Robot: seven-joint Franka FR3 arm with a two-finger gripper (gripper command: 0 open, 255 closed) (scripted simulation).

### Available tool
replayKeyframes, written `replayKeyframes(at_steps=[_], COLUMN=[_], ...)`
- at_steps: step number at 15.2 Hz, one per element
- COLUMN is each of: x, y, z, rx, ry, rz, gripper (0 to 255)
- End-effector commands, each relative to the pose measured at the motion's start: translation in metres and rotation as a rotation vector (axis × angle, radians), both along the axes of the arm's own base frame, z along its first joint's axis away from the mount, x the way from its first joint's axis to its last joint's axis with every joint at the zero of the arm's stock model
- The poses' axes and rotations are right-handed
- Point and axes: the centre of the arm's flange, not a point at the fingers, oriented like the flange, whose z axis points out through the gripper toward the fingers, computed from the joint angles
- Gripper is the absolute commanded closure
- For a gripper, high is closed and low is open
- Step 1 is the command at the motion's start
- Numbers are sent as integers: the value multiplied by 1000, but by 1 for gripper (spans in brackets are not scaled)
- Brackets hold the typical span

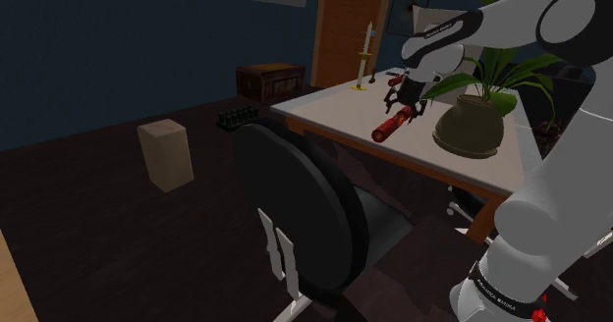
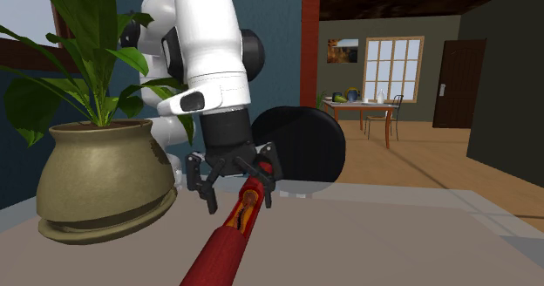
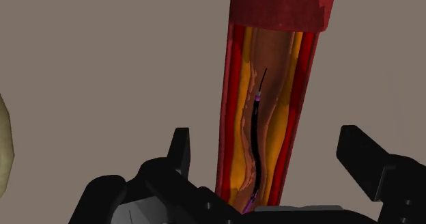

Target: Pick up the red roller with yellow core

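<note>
The red roller [image 1: 391, 125] lies on the pale table [image 1: 329, 114], a long red cylinder cut open along its middle to show yellow and orange layers inside [image 3: 266, 106]. My black gripper [image 2: 240, 197] hangs just over that cut part, open. Its fingers [image 3: 179, 151] stand on either side of the roller with a gap on each side, touching nothing. From the second exterior view the roller [image 2: 228, 245] runs from under the gripper toward the camera. My gripper [image 1: 405, 102] sits just above the roller's far end in the shoulder view.
A potted plant in a squat olive pot [image 1: 470, 126] stands close beside the roller, with its leaves near the arm; it is large at the second exterior view's left [image 2: 105, 180]. A black chair [image 1: 295, 212] is at the table's near edge. A candlestick [image 1: 365, 60] stands at the far corner. A cardboard box [image 1: 165, 153] sits on the floor.
</note>
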Motion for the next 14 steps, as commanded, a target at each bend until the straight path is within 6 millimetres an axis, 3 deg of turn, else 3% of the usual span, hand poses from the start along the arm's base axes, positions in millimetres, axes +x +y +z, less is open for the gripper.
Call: replayKeyframes(at_steps=[1, 3, 4, 14], x=[0, 0, 1, 0], y=[0, 0, 0, 0], z=[-14, -14, -14, -9], rx=[0, 0, 0, 0], ry=[0, 0, 0, 0], rz=[0, 0, -1, 0], gripper=[0, 0, 255, 255])
